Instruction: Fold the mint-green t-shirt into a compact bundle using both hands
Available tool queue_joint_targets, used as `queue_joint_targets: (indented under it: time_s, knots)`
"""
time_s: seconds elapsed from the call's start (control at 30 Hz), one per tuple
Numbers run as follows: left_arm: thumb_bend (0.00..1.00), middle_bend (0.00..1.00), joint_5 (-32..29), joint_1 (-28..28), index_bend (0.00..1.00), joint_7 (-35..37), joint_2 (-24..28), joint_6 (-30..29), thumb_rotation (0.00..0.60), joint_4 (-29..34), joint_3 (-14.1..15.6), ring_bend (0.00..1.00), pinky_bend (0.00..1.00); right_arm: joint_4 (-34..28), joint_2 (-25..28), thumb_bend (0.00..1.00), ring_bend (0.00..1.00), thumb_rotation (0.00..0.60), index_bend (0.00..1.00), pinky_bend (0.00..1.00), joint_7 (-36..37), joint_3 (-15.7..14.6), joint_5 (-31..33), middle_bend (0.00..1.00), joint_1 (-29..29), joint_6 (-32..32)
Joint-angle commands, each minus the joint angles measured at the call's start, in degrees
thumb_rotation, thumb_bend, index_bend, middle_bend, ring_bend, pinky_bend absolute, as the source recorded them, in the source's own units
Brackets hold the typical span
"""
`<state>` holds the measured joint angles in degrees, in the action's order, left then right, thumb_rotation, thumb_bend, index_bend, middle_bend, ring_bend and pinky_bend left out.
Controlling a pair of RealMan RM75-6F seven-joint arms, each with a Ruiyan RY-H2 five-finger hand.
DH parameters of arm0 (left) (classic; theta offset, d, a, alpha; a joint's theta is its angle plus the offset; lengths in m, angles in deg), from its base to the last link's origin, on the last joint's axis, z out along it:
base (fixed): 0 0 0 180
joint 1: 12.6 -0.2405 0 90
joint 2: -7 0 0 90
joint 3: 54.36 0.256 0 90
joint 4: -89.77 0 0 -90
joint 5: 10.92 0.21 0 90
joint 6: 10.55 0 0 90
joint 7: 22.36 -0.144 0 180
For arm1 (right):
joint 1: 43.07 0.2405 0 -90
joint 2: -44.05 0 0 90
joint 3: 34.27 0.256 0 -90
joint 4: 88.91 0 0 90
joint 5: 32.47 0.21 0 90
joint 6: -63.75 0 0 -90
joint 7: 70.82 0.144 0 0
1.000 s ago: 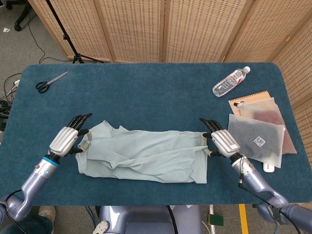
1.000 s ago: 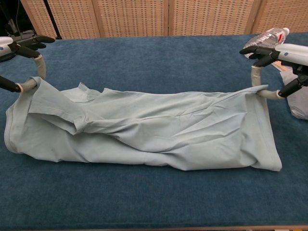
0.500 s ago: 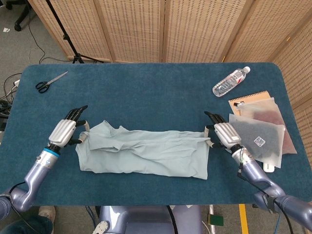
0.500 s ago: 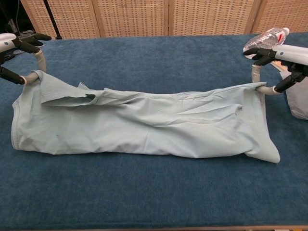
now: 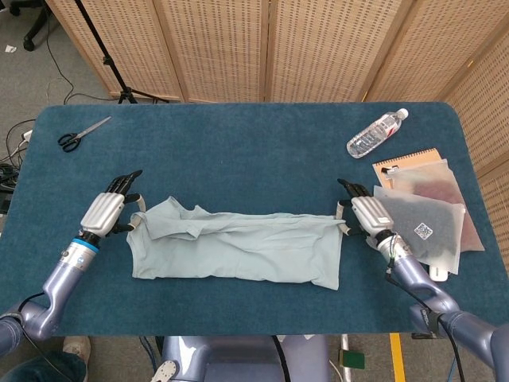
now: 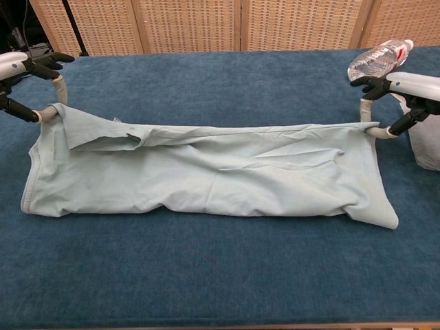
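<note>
Mint-green t-shirt (image 5: 238, 251) is stretched out near the table's (image 5: 254, 143) front edge, pinched at its ends by left hand (image 5: 107, 213) and right hand (image 5: 364, 216). Capped bottle (image 5: 377, 133) lies by the right back corner.

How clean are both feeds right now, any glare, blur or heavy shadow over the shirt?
Head view: even light, sharp, no glare; the t-shirt casts only a thin shadow on the table. Chest view: creases crisp, but the left hand and right hand are cut by the frame edges.
</note>
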<state>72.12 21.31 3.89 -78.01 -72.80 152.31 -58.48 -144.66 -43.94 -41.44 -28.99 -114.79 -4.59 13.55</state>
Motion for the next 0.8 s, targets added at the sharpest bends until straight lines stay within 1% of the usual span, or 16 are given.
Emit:
queue_joint_targets:
  time_s: [0.03,0.1,0.13,0.17,0.23,0.27,0.37,0.5,0.57,0.73,0.8]
  knots:
    - [0.46,0.00,0.0,0.0,0.74,0.1,-0.2,0.2,0.600,-0.2,-0.1,0.00,0.00,0.9,-0.6,0.49,0.00,0.600,0.61,0.00,0.0,-0.2,0.0,0.00,-0.1,0.1]
    - [0.46,0.00,0.1,0.1,0.74,0.2,-0.3,0.3,0.600,-0.5,-0.1,0.00,0.00,1.0,-0.4,0.42,0.00,0.600,0.42,0.00,-0.2,-0.5,0.1,0.00,-0.1,0.7]
    - [0.46,0.00,0.1,0.1,0.74,0.2,-0.4,0.4,0.600,-0.6,-0.1,0.00,0.00,0.7,-0.1,0.33,0.00,0.600,0.26,0.00,-1.2,-0.7,0.4,0.00,-0.2,1.4]
    - [0.46,0.00,0.1,0.1,0.74,0.2,-0.5,0.4,0.600,-0.7,-0.1,0.00,0.00,0.1,0.4,0.21,0.00,0.600,0.13,0.00,-2.1,-0.7,0.8,0.00,-0.1,2.0]
    - [0.46,0.00,0.1,0.1,0.74,0.2,-0.7,0.7,0.600,-1.1,-0.2,0.00,0.00,-2.1,1.7,0.04,0.00,0.600,0.01,0.00,-4.4,-0.3,2.1,0.00,-0.3,2.8]
    - [0.46,0.00,0.0,0.2,0.74,0.2,-0.8,0.8,0.600,-1.2,-0.2,0.00,0.00,-3.1,2.1,0.00,0.00,0.600,0.00,0.00,-5.3,0.0,2.7,0.00,-0.6,2.5]
    - [0.46,0.00,0.0,0.2,0.74,0.1,-1.1,1.0,0.600,-1.8,-0.2,0.00,0.00,-6.4,3.6,0.00,0.00,0.600,0.00,0.00,-9.1,1.1,4.0,0.00,-1.8,-0.3]
    - [0.46,0.00,0.0,0.2,0.74,0.1,-1.4,1.2,0.600,-2.2,-0.3,0.00,0.00,-10.8,5.9,0.00,0.00,0.600,0.00,0.00,-11.8,1.8,4.2,0.00,-3.3,-3.8]
    - [0.46,0.00,0.0,0.2,0.74,-0.1,-1.6,1.3,0.600,-2.6,-0.3,0.00,0.00,-15.4,8.6,0.00,0.00,0.600,0.00,0.00,-13.1,1.9,3.5,0.00,-5.0,-7.6]
    - [0.46,0.00,-0.4,0.3,0.74,-1.0,-2.3,2.1,0.600,-3.6,-0.3,0.00,0.00,-26.2,15.6,0.00,0.00,0.600,0.00,0.00,-15.4,0.2,1.2,0.00,-9.6,-14.0]
    - [0.46,0.00,-0.8,0.4,0.73,-1.5,-2.6,2.4,0.600,-4.0,-0.5,0.00,0.00,-29.3,17.8,0.00,0.00,0.600,0.00,0.00,-15.9,-0.6,0.1,0.00,-11.1,-16.0]
